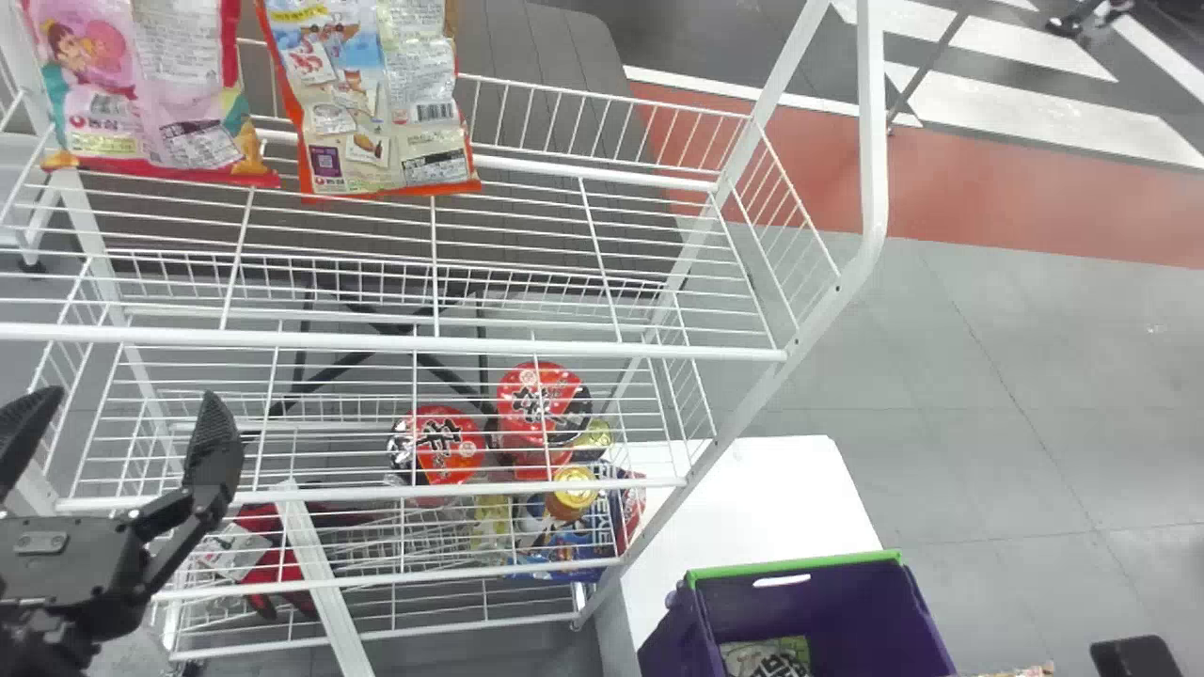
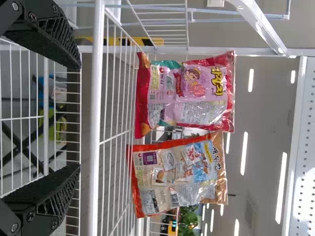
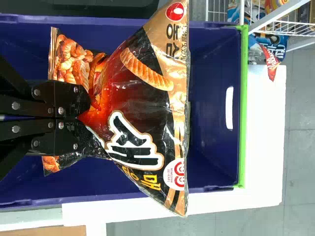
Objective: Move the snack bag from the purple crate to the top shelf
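Beyond your left tool [image 1: 127, 406], in the head view, two packets [image 1: 372, 99] stood on the top shelf [image 1: 564, 349]; the purple crate [image 1: 837, 611] sat well to its right. By the left wrist view, you had that tool's fingers apart, packets beyond them. In the right wrist view, your right tool [image 3: 81, 118] was clamped on the snack bag [image 3: 135, 147], which spread ahead of it over the crate.

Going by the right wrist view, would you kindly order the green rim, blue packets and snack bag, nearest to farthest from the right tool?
1. Snack bag, in the right tool.
2. Green rim, the crate's end.
3. Blue packets, beyond the crate.
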Tool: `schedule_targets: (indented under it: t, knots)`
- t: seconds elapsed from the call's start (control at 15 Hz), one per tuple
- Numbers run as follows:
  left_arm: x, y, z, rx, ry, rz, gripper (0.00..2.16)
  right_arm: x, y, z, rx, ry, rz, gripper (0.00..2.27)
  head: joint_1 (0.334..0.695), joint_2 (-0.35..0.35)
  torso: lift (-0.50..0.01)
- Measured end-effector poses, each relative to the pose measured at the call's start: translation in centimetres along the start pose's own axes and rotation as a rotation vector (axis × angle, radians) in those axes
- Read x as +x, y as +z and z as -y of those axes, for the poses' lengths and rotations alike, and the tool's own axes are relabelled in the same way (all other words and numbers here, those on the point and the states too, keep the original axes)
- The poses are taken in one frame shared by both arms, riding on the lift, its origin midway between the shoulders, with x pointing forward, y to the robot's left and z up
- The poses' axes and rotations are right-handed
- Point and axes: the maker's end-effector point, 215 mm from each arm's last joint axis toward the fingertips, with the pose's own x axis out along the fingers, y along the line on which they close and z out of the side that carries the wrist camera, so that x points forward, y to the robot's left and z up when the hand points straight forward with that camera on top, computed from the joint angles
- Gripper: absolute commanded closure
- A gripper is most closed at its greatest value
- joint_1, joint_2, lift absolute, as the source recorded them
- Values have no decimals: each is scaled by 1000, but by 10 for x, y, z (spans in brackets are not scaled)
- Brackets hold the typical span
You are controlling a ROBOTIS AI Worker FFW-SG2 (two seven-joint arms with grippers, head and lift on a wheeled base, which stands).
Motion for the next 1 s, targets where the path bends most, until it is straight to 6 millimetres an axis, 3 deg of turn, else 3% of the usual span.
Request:
schedule_targets:
  t: [1.0]
  knots:
    - [1, -2, 0, 5, 2, -12, 103, -2, 16, -8, 2, 9, 17, 1646, 695, -350, -32]
